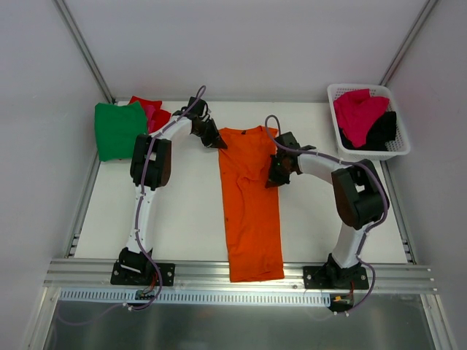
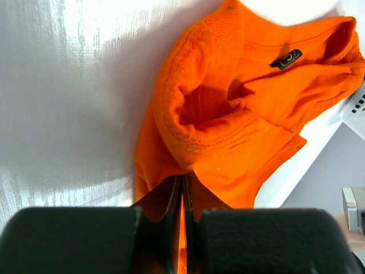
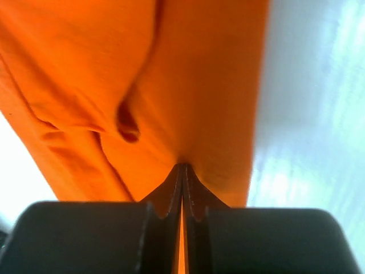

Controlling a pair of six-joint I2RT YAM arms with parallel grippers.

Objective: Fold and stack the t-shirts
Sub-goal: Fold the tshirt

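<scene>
On the bench point(image 1: 186, 219), centre: orange t-shirt point(image 1: 250, 211) is lying lengthwise as a narrow strip, collar far, hem reaching the near edge.
Left claw point(image 1: 217, 141): is pinching the shirt's far left corner, jaws closed on cloth.
Right claw point(image 1: 274, 177): is over the cloth near its right edge, closed and empty.
Far left: green t-shirt point(image 1: 117, 130) is touching red t-shirt point(image 1: 151, 111).
Basket point(image 1: 343, 89): is holding pink t-shirt point(image 1: 357, 113) and black t-shirt point(image 1: 384, 131).

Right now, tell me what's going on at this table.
Two robot arms are folding an orange t-shirt laid out lengthwise between them. The left arm has its jaws shut on the shirt's far left corner by the collar; the right arm has its empty jaws shut over the cloth near the right edge, slightly nearer. A green shirt and a red shirt sit at the far left corner, and a pink shirt and a black shirt wait in the white basket, far right.
</scene>
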